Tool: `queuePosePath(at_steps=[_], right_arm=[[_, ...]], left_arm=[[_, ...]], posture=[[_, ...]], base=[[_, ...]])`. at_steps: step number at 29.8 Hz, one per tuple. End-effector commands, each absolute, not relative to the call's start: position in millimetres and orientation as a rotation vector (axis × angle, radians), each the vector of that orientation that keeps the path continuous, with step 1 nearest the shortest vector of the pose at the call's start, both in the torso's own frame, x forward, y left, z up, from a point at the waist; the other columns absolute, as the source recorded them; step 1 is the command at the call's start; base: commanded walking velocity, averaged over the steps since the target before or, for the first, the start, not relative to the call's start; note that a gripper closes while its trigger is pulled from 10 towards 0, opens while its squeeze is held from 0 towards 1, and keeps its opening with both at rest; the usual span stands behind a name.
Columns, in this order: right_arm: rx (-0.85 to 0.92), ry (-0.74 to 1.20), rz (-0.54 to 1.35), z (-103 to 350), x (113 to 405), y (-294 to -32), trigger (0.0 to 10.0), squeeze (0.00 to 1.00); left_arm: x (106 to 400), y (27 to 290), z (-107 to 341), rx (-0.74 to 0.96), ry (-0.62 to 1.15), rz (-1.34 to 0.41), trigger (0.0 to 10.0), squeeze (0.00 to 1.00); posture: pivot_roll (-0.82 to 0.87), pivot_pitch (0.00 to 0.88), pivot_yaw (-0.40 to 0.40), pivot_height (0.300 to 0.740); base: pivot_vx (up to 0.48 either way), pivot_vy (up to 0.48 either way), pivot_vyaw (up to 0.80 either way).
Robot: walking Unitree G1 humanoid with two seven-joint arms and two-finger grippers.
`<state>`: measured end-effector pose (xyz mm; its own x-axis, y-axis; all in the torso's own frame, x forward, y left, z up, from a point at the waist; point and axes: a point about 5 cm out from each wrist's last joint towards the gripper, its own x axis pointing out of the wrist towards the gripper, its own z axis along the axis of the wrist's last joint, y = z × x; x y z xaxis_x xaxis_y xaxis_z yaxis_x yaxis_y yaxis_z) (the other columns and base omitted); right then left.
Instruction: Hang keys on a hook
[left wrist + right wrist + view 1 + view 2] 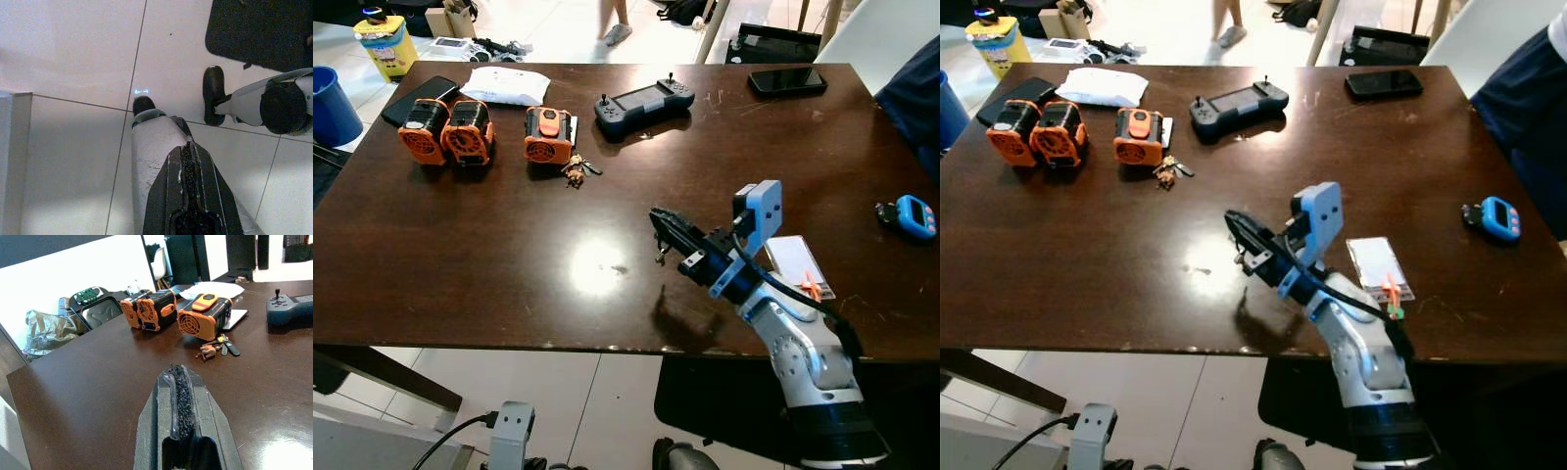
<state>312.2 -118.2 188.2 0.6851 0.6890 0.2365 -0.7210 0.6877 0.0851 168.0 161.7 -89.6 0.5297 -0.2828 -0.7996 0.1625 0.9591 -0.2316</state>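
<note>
**Reaching for the keys, grasp not yet made**

The keys [578, 171] lie flat on the dark table [489, 284], touching the front of the lone orange box [548, 135], on the side of it that faces the robot. A brown charm and a dark fob are bunched with them. Taking that orange box as the landmark: two more orange boxes [445, 130] sit to its left, a white packet [505, 85] lies behind and left of it, and a dark handheld controller [644, 102] rests to its right and a little further back.

The right gripper [660, 221] hangs over the table well short of the orange box, nearer the robot and to the box's right, its tips aimed roughly towards the keys. Its two black fingers are pressed together with nothing between them. The left gripper [188, 166] hangs idle below the table edge, over pale floor tiles, fingers likewise pressed together.

I judge the task to be at its first step, the approach. No hook is to be seen here. The next move calls for spreading the fingers, carrying the right gripper forward and left to the keys, and coming down low enough to pinch the bunch without nudging the orange box.
</note>
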Motion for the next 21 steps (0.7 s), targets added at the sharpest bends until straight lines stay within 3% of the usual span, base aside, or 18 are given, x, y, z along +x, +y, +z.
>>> queuePosePath(at_steps=[1, 3, 18, 21], right_arm=[[0.186, -0.201, 0.812, 190, 309, -116, 0.0, 0.00], [0.165, -0.204, 0.829, 190, 307, -111, 0.0, 0.00], [0.061, -0.261, 1.018, 207, 293, -91, 0.0, 0.00], [0.057, -0.264, 1.053, 209, 289, -89, 0.0, 0.00]], left_arm=[[151, 162, -97, -0.156, 1.049, -0.253, 10.0, 0.00], [151, 162, -98, -0.164, 1.056, -0.238, 10.0, 0.00], [146, 166, -100, -0.138, 1.097, -0.203, 10.0, 0.00], [142, 167, -102, -0.133, 1.122, -0.192, 10.0, 0.00]], posture=[[-0.15, 0.120, 0.083, 0.740], [-0.15, 0.120, 0.082, 0.740], [-0.14, 0.115, 0.078, 0.740], [-0.14, 0.116, 0.080, 0.740]], base=[[0.000, 0.000, 0.00], [0.000, 0.000, 0.00], [0.000, 0.000, 0.69], [-0.379, 0.000, 0.74]])
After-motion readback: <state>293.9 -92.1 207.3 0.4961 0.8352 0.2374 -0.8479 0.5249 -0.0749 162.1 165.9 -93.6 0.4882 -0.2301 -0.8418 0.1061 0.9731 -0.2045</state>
